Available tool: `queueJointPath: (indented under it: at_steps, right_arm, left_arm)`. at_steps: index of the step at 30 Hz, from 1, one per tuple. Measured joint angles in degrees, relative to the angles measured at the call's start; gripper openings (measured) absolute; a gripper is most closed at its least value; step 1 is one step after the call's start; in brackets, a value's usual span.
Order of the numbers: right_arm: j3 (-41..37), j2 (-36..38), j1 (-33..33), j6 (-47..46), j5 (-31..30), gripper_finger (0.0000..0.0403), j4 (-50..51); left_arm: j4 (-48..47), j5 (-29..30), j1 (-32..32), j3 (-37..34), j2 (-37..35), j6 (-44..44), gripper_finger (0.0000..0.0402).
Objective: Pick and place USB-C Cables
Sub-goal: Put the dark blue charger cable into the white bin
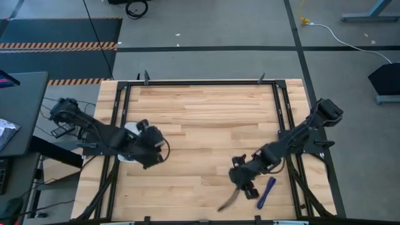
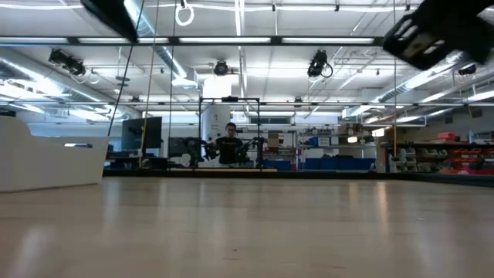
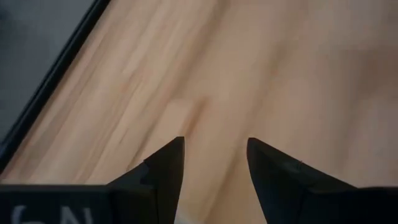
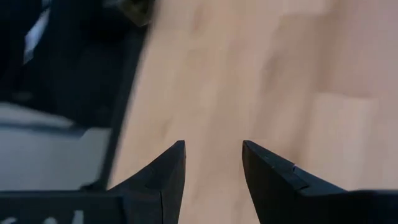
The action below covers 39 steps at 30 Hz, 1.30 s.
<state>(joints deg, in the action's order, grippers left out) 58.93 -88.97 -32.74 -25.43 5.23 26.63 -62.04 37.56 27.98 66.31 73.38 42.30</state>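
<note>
In the high view my right gripper (image 1: 242,182) hovers near the table's near edge. It is open, and the right wrist view shows nothing between its fingers (image 4: 211,180). A blue-purple cable (image 1: 267,191) lies on the wood just to its right. A dark brownish streak just to its near-left is the gripper's own finger, blurred as it moves. My left gripper (image 1: 157,151) is open over the table's left part, beside a white tray (image 1: 130,128), with only bare wood between its fingers (image 3: 214,177). The other cables are out of view.
A black frame (image 1: 200,82) runs along the table's edges. The left arm partly covers the white tray, which shows at the left in the low view (image 2: 46,162). Bare wood spans the table's middle (image 1: 206,125). A person (image 2: 229,143) stands far off in the room.
</note>
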Motion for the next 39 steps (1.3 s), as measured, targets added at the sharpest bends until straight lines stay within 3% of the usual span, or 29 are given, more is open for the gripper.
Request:
queueJointPath:
  at_steps: [7,14,21,29,39]
  right_arm:
    - [0.07,0.02,-8.84,-7.13,1.13,0.0164,3.77]
    - [0.07,0.00,-13.94,-14.29,1.74,0.0164,16.35]
    - [-2.23,0.02,-16.42,-13.13,2.41,0.0163,19.02]
    - [-10.95,0.00,-19.02,-15.39,6.81,0.0162,7.98]
    - [-14.60,0.00,-21.90,-15.60,0.87,0.0161,5.57]
  left_arm:
    - [17.83,0.34,5.21,0.65,0.02,-11.99,0.0181]
    - [27.96,0.35,7.79,0.65,0.02,-19.42,0.0180]
    - [29.18,0.35,8.66,0.65,0.09,-20.36,0.0181]
    - [29.14,0.10,8.64,0.56,0.94,-20.19,0.0180]
    - [29.20,-0.06,8.64,0.56,0.99,-20.10,0.0181]
